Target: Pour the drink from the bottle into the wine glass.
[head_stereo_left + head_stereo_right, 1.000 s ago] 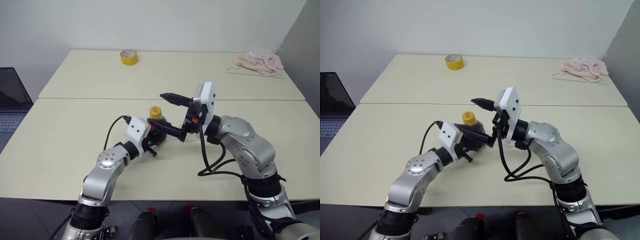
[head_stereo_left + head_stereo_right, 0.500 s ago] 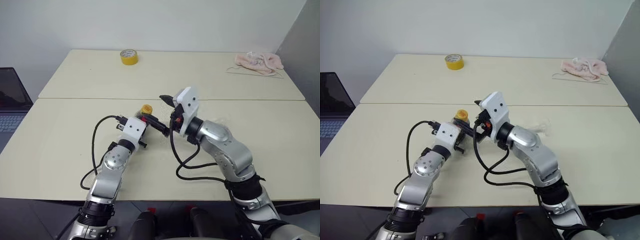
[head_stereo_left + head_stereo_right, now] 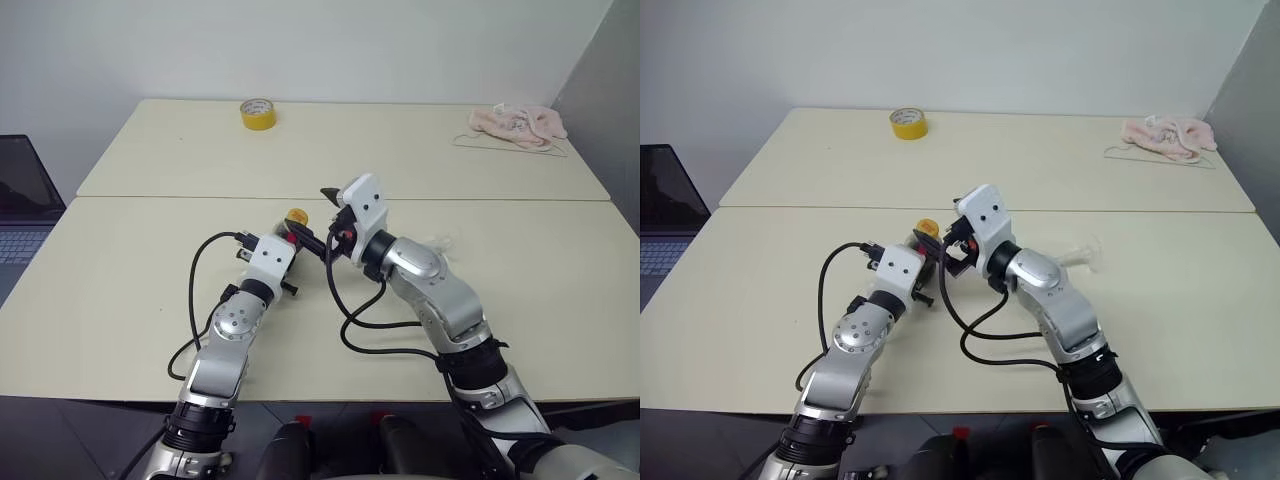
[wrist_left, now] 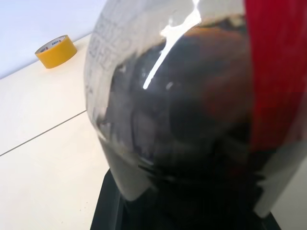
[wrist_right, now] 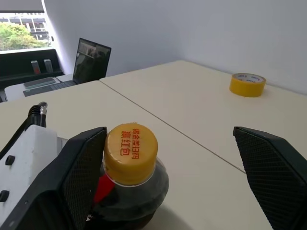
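The bottle (image 3: 296,215) stands on the near table, a small clear one with dark drink, a red strip and a yellow-orange cap (image 5: 130,153). My left gripper (image 3: 291,240) is shut on its body, which looms close in the left wrist view (image 4: 182,120). My right gripper (image 3: 318,222) is open and level with the cap. One finger (image 5: 81,163) sits right beside the cap and the other finger (image 5: 268,163) stands well away from it. The wine glass (image 3: 1085,252) shows faintly behind my right forearm; I cannot tell whether it stands upright.
A yellow tape roll (image 3: 258,114) lies on the far table, and a pink cloth (image 3: 518,124) at its back right. An open laptop (image 3: 20,200) sits off the left edge. A seam (image 3: 150,197) divides the two tables.
My right gripper has swung left and down to the bottle's cap, still open. The left gripper turned and shifted the bottle slightly left early on, then held still.
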You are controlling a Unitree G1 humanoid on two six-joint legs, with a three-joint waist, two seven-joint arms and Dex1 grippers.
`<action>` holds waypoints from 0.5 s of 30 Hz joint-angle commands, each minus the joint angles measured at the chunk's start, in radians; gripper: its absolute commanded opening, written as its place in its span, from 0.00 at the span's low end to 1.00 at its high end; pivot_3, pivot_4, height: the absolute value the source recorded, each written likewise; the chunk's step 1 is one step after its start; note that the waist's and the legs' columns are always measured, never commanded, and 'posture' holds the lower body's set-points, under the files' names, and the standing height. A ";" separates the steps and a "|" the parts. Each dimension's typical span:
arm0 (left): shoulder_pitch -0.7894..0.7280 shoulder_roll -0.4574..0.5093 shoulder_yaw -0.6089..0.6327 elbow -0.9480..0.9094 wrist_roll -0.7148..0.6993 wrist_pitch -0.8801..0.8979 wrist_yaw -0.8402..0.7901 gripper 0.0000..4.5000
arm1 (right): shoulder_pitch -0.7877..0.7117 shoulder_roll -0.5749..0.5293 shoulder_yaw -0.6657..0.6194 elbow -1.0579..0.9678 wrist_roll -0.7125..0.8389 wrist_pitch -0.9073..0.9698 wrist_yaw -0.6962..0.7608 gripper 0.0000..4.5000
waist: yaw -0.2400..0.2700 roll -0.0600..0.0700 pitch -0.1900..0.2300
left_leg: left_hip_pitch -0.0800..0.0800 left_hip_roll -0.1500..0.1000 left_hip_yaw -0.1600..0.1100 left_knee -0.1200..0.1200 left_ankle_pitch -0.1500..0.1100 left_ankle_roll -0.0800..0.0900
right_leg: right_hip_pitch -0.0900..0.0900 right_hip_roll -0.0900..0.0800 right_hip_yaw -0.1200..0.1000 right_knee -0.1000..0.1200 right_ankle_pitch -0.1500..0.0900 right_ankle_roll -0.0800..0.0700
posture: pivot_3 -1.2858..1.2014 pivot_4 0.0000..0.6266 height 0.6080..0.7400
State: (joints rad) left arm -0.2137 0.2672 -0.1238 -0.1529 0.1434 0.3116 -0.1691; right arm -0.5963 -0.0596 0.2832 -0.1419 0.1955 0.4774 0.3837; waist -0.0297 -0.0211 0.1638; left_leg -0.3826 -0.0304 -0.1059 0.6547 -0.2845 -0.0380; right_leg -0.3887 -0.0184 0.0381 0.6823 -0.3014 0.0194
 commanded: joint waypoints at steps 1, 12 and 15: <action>-0.019 -0.007 0.018 -0.032 -0.005 -0.020 0.001 0.19 | -0.001 -0.017 -0.049 -0.021 -0.008 -0.014 -0.011 1.00 | 0.000 0.000 0.000 | 0.000 0.000 0.000 0.000 0.000 0.000 | 0.000 0.000 0.000 0.000 0.000 0.000 | 0.52 0.24 1.00; -0.045 -0.039 0.056 -0.057 -0.058 0.031 -0.005 0.19 | 0.044 -0.094 -0.047 -0.066 -0.034 0.010 -0.006 1.00 | 0.001 0.000 0.000 | 0.000 0.000 0.000 0.000 0.000 0.000 | 0.000 0.000 0.000 0.000 0.000 0.000 | 0.52 0.24 1.00; -0.047 -0.040 0.066 -0.072 -0.075 0.042 -0.015 0.19 | 0.051 -0.112 -0.079 -0.079 -0.027 0.023 -0.010 1.00 | 0.000 0.000 0.000 | 0.000 0.000 0.000 0.000 0.000 0.000 | 0.000 0.000 0.000 0.000 0.000 0.000 | 0.52 0.24 1.00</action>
State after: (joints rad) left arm -0.2391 0.2310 -0.0698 -0.1529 0.0834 0.3649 -0.1761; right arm -0.5377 -0.1726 0.2327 -0.1751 0.1661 0.4980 0.3810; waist -0.0292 -0.0211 0.1638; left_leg -0.3829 -0.0305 -0.1058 0.6551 -0.2845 -0.0380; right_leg -0.3885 -0.0184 0.0381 0.6823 -0.3014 0.0194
